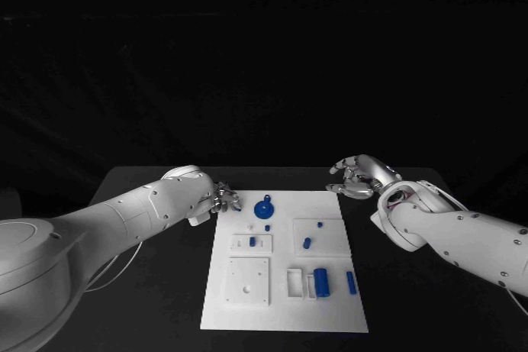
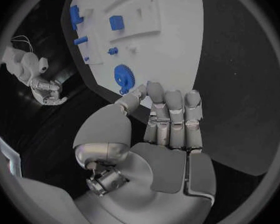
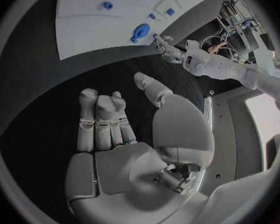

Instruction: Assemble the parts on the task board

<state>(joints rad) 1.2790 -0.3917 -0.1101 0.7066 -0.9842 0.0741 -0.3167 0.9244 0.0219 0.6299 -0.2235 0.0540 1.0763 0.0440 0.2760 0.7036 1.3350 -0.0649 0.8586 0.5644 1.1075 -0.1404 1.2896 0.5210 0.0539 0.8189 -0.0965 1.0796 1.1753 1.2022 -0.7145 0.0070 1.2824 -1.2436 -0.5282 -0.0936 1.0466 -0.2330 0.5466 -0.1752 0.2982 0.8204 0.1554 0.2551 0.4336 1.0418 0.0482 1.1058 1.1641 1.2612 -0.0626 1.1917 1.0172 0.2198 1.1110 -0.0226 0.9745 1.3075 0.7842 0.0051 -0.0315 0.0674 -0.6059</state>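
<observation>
Silver fingers of the left hand [image 1: 223, 197] hover at the far left corner of the white board [image 1: 330, 306], curled in with the thumb against them, so the hand looks closed on a small blue piece. Just beside the fingertips, toward the board's middle, lies the blue gear [image 1: 264, 209], flat on the board with a small tab pointing away from the robot; the left hand is plainly the nearer one, and the next move would probably carry its small blue piece toward the robot, to the slotted white plate. The right hand [image 1: 358, 178] hangs over the black desk [image 1: 440, 321] off the board's far right corner, fingers partly curled and empty. Nearer the robot, a blue cylinder [image 1: 320, 282] stands lengthwise in a recess, a slim blue pin [image 1: 351, 282] beside it.
</observation>
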